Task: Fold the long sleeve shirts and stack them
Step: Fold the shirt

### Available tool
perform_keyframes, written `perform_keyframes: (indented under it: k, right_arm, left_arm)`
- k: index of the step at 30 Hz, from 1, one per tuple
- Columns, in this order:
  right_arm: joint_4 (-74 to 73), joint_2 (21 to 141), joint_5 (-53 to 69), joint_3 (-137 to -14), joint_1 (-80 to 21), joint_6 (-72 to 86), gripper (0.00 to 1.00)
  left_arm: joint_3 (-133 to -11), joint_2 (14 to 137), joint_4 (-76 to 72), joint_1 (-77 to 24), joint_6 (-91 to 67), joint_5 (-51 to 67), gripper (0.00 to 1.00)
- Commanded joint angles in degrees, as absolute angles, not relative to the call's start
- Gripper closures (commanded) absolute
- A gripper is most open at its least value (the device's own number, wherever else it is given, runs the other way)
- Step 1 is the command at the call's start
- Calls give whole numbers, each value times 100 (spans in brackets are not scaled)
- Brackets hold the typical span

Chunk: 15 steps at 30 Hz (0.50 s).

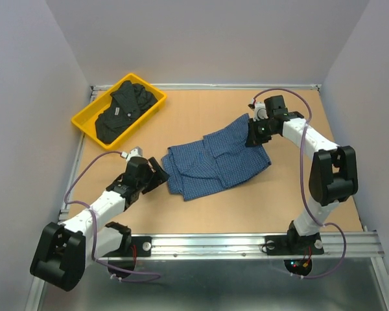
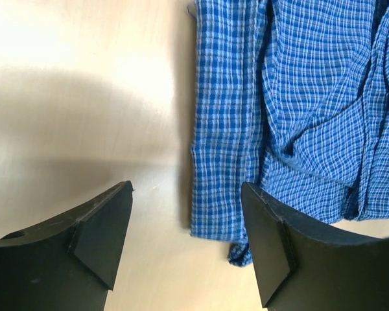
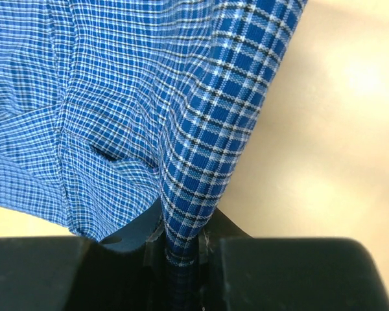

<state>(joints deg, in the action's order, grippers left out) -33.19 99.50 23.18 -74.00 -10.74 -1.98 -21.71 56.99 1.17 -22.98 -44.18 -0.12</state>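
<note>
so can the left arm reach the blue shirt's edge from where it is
probably yes: the left fingers stand open right at the blue shirt's edge, with only bare table beside it. the right fingers pinch a far fold of it, out of the way

I read far strip of surface (image 1: pixel 201 110) behind blue check shirt (image 1: pixel 214 162) as free lane; near strip free too. Far-left corner blocked by yellow bin (image 1: pixel 84 123) holding black shirt (image 1: pixel 124 107). Shirt's ends crowded: right claw (image 1: pixel 256 133) pinching far-right corner, left claw (image 1: pixel 157 178) beside left edge.
</note>
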Motion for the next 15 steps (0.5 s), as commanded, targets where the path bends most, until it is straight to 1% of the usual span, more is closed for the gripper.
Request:
perform_keyframes:
  k: [1, 5, 8, 9, 11, 12, 14, 15]
  right_arm:
    - [-3902, 9932, 1697, -7963, -1291, -624, 99]
    - [-3920, 9888, 1442, -8077, -1546, -668, 99]
    - [-3920, 9870, 1267, -8121, -1617, -677, 99]
    - [-3929, 9879, 1213, -8130, -1661, -694, 99]
    - [-3964, 9888, 1056, -8173, -1713, -703, 99]
    - [-3973, 9896, 994, -8200, -1731, -703, 99]
    - [-4034, 9897, 836, -8244, -1801, -712, 99]
    - [-4060, 9905, 783, -8270, -1819, -738, 99]
  left_arm:
    - [-2013, 5853, -931, -2206, -4728, 167, 24]
    - [-1925, 6195, -1493, -2127, -4807, 351, 27]
    - [-1925, 6556, -1819, -2101, -4781, 448, 31]
    - [-1934, 6739, -1889, -2083, -4764, 457, 36]
    - [-1951, 7029, -2065, -2074, -4737, 483, 40]
    - [-1960, 7110, -2109, -2066, -4729, 466, 45]
    - [-1977, 7337, -2206, -2039, -4711, 431, 50]
    - [-1986, 7391, -2250, -2022, -4702, 457, 54]
